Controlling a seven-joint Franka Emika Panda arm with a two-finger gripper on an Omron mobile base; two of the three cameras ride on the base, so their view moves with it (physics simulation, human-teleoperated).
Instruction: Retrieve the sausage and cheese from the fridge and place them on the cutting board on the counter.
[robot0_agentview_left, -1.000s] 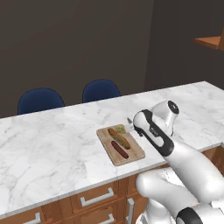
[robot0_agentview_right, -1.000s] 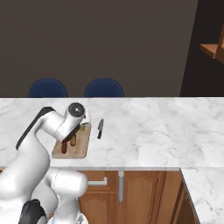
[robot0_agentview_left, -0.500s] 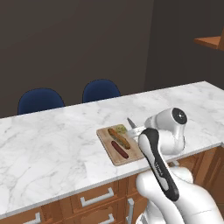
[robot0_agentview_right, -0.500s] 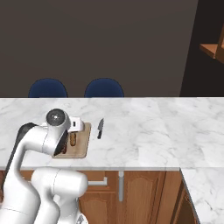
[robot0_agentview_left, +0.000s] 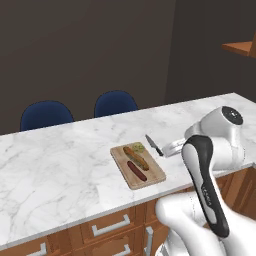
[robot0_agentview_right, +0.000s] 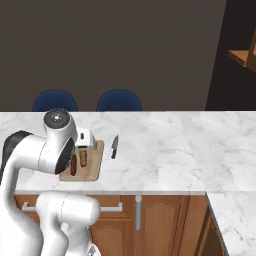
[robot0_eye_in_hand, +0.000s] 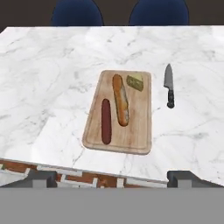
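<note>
A knife (robot0_eye_in_hand: 169, 86) is laid just beside the cutting board (robot0_eye_in_hand: 139, 127). Sausage (robot0_eye_in_hand: 106, 121), cheese (robot0_eye_in_hand: 135, 82) and an orange-brown piece (robot0_eye_in_hand: 120, 105) are laid on the board. The gripper (robot0_eye_in_hand: 109, 177) is held apart, empty.

A kitchen: marble counter (robot0_agentview_left: 60, 165) over wooden drawers (robot0_agentview_left: 107, 227), with cutting board (robot0_eye_in_hand: 140, 131) and knife (robot0_eye_in_hand: 169, 84).

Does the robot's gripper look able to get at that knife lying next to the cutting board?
Probably yes. The knife lies flat on the bare counter, apart from the cutting board, with nothing over it. The gripper is open and hangs back near the counter's front edge, looking down at it.
</note>
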